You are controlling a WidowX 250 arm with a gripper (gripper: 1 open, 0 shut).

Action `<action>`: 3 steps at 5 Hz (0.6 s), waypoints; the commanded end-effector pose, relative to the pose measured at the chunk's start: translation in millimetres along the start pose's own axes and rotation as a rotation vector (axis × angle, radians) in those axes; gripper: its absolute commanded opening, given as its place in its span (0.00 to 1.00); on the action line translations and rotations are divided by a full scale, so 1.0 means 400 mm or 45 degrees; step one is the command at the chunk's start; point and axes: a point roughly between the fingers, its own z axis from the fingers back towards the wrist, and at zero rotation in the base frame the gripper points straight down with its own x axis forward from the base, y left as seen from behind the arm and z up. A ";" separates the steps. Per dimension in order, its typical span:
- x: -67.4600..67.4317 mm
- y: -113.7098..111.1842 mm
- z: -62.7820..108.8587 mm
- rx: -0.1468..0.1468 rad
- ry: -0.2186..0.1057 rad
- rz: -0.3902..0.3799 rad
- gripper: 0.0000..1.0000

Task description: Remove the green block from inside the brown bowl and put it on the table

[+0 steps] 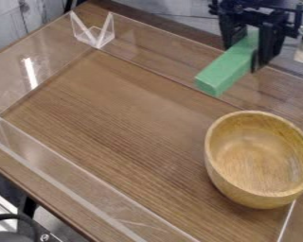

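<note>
Bright green block (227, 70), a plain long bar, hangs tilted with its upper end pinched in the closed gripper (259, 49), up near the table's (116, 123) far edge. The wooden bowl (260, 158) sits below it to the right. Clear walls (65, 194) line the edges, with open tabletop to the left.

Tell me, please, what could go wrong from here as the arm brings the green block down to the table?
The end effector grips the green block only at its upper end, with the long bar slanting down, so it may pivot or slip free before touching the table.

The block hangs near the far clear acrylic wall; a tilted release could knock it against that wall.

The brown bowl sits close below; a bouncing block might roll against its rim.
</note>
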 end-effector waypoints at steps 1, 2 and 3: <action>0.005 -0.011 0.041 0.016 -0.129 -0.039 0.00; 0.003 -0.014 0.022 0.032 -0.165 -0.056 0.00; 0.002 -0.013 0.003 0.053 -0.202 -0.065 0.00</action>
